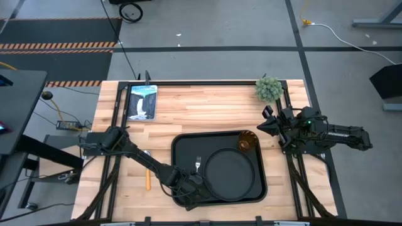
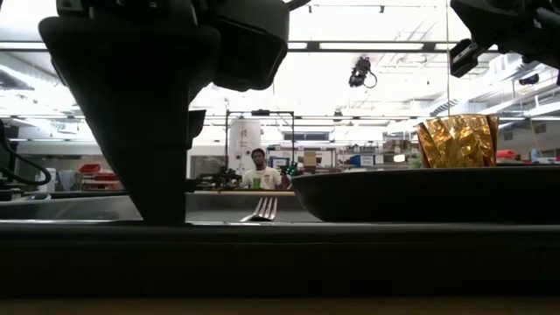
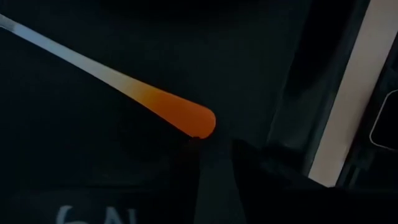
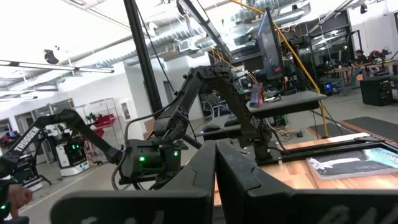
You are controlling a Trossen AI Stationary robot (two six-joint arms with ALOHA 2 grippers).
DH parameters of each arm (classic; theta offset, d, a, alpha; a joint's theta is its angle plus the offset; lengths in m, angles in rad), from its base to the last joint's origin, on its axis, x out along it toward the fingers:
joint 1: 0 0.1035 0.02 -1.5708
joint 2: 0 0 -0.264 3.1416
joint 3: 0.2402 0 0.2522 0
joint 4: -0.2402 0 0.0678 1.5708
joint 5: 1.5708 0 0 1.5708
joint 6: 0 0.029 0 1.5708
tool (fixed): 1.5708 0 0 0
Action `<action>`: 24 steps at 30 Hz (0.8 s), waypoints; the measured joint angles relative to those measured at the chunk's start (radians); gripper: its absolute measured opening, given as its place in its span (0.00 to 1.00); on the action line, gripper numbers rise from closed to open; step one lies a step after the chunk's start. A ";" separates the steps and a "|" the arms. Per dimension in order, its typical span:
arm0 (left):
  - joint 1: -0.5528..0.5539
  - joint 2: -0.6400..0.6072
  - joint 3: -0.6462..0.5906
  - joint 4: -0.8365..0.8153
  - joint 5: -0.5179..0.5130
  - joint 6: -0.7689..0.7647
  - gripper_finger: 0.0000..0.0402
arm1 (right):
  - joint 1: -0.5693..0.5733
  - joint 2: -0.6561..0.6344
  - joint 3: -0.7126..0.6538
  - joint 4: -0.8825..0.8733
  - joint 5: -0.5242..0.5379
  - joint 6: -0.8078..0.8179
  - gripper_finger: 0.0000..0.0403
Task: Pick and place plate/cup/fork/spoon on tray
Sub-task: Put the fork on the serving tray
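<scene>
Left gripper (image 1: pixel 191 188) at the tray's near-left corner, fingers close together by the fork's orange handle tip (image 3: pixel 186 118); grip unclear. Fork lies on large black rectangular tray (image 1: pixel 182 141), left of round black plate (image 1: pixel 231 174); amber cup (image 1: pixel 247 143) behind. Right gripper (image 1: pixel 269 125) closed, off-tray near green plant (image 1: pixel 269 89). Orange-handled spoon (image 1: pixel 147 176) on tabletop (image 1: pixel 207 107).

— What sort of place is this?
— A robotics lab in an open industrial hall: exposed ceiling ducts (image 4: pixel 205 28), strip lights (image 2: pixel 385 45), grey concrete floor (image 1: pixel 213 63) with hazard-striped matting (image 1: pixel 56 45).
— Anything else?
— Other robot arms (image 4: pixel 205 93) on benches, and a person (image 2: pixel 258 171) at a far workstation.
</scene>
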 joint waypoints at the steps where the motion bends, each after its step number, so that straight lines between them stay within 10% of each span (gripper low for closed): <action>1: 0.000 0.000 0.000 0.000 -0.008 0.000 0.25 | 0.000 0.000 0.000 0.000 0.000 0.000 0.05; 24: -0.005 0.004 -0.001 0.056 -0.146 0.031 0.25 | 0.000 0.000 0.000 0.000 0.000 0.000 0.05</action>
